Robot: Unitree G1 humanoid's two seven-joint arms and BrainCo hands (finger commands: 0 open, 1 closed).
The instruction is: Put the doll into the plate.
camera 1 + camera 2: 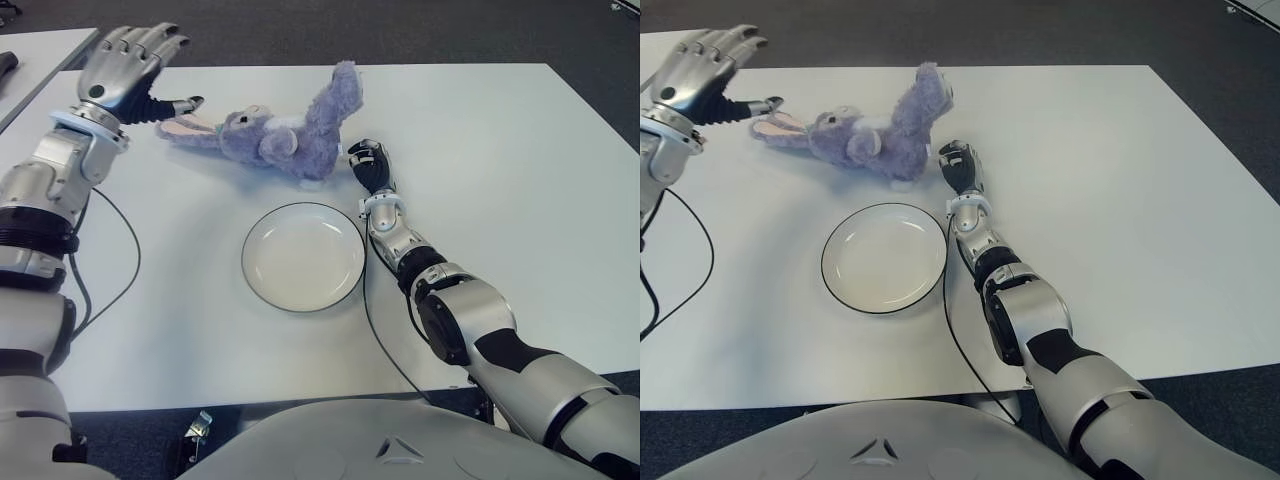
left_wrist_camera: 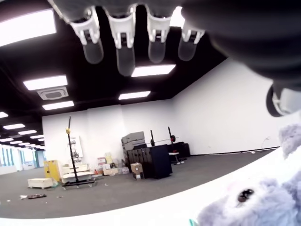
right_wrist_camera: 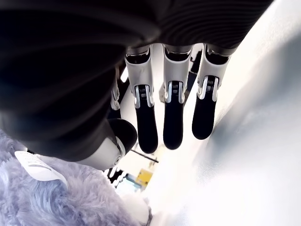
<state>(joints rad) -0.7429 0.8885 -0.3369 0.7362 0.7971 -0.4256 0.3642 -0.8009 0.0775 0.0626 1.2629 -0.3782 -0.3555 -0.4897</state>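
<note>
A purple plush rabbit doll lies on the white table, just beyond the round white plate, which holds nothing. My left hand hovers at the doll's ear end, fingers spread, thumb tip next to the pink-lined ear, holding nothing. In the left wrist view the doll's face shows below the straight fingers. My right hand lies low beside the doll's right side, fingers curled and gripping nothing; the right wrist view shows purple fur close to its fingers.
Another white table stands at the far left. A black cable loops over the table near my left arm, and another cable runs along my right forearm. Bare table lies to the right.
</note>
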